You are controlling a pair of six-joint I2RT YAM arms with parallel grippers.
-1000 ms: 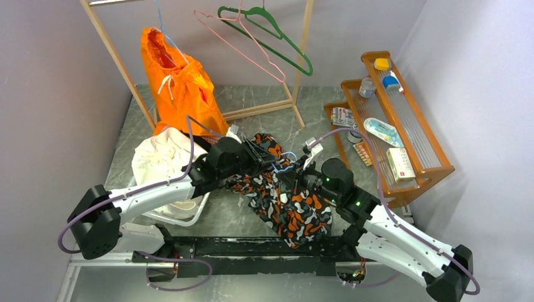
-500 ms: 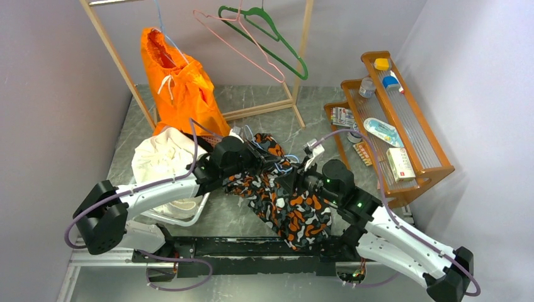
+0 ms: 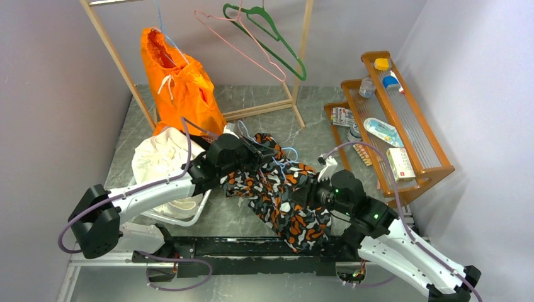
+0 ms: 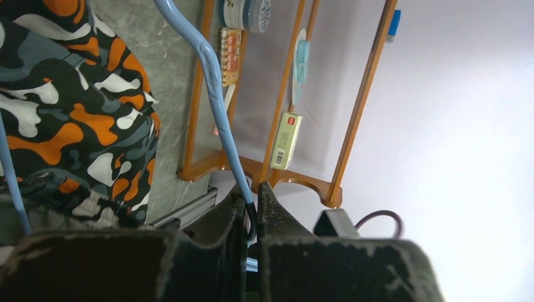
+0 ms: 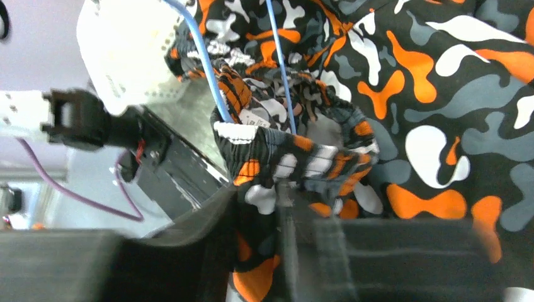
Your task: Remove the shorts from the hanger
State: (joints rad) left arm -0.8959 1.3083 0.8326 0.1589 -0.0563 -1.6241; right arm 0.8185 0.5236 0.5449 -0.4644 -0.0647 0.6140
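Note:
The bright orange shorts (image 3: 179,82) with a white drawstring hang on a thin blue hanger at the left of the wooden rack (image 3: 119,63); neither gripper touches them. My left gripper (image 3: 261,153) is shut on the wire of another blue hanger (image 4: 214,94); in the left wrist view the wire runs between its closed jaws (image 4: 252,201). That hanger carries a black, orange and white camouflage garment (image 3: 286,201). My right gripper (image 3: 301,192) is closing on this garment's elastic waistband (image 5: 296,160), with the blue wires (image 5: 280,69) threading through it.
A white garment (image 3: 164,160) lies in a white basket (image 3: 189,220) at the left. Empty pink (image 3: 239,44) and green (image 3: 277,38) hangers hang on the rack. A wooden shelf (image 3: 434,157) with small items stands at the right.
My right gripper has moved toward the near right and opened to take a new grip on the camouflage waistband. The left gripper has stayed nearly still on the hanger wire.

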